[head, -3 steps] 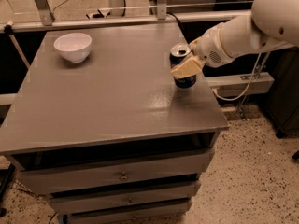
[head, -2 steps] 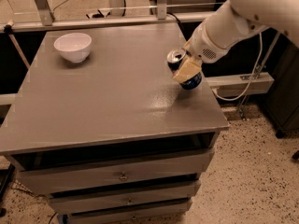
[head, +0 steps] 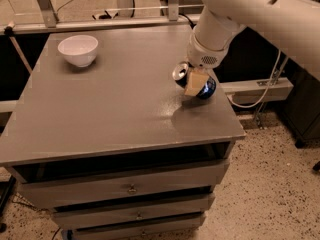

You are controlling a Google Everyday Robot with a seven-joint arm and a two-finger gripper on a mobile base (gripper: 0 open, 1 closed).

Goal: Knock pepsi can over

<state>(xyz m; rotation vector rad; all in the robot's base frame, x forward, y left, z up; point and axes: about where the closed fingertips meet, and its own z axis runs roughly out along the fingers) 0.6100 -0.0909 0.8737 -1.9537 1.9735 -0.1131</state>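
- Table (head: 125,104): bowl (head: 78,49) sits on it at the far-left corner.
- Pepsi can (head: 207,87) on the table near the right edge, well apart from the bowl, tilted with its top toward the left.
- Gripper (head: 194,85) right at the can, against its front side, under the arm (head: 225,19) that reaches in from upper right.
- Drawers (head: 131,189) stacked below the tabletop, front side.

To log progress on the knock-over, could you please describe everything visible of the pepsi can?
The pepsi can is a small dark-blue metal can with a silver top. It is tilted, with its top pointing up-left, near the grey table's right edge. The gripper reaches from above and covers its middle.
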